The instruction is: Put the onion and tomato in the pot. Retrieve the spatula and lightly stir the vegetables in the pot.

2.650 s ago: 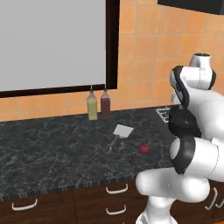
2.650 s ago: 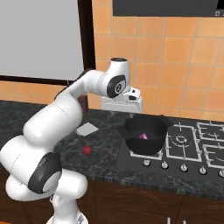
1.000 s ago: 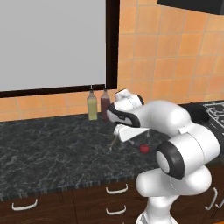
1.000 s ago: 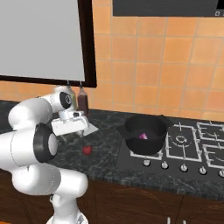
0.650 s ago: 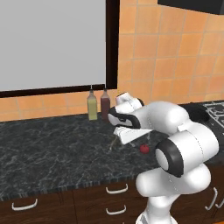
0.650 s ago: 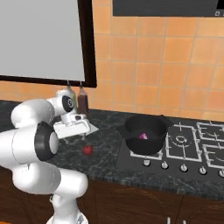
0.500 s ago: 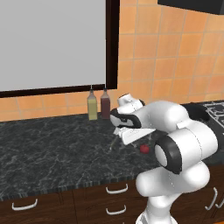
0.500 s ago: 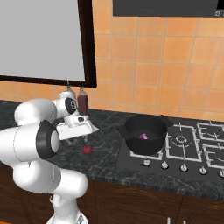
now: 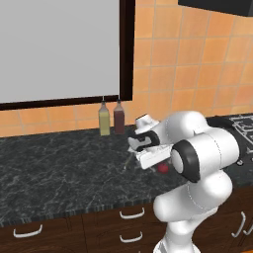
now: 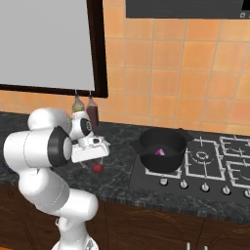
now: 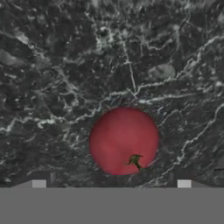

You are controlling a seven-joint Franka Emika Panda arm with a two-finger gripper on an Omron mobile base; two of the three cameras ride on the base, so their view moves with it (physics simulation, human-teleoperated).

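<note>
The tomato, a small bright red ball, lies on the dark marble counter directly below my hand and fills the middle of the hand view. My gripper is open, its two tips wide apart on either side of the tomato, not touching it. From the base the gripper hovers just above the tomato. The black pot stands on the hob to the right, with a small pinkish thing inside. The spatula is mostly hidden behind my hand; its thin handle pokes out to the left.
Two bottles stand against the tiled wall behind my hand. The gas hob with its knobs lies right of the pot. A framed window panel is above the counter, with drawers below its front edge.
My arm has swung from above the pot leftward across the counter. Over the last second the hand has eased right and down until it sits over the tomato.
</note>
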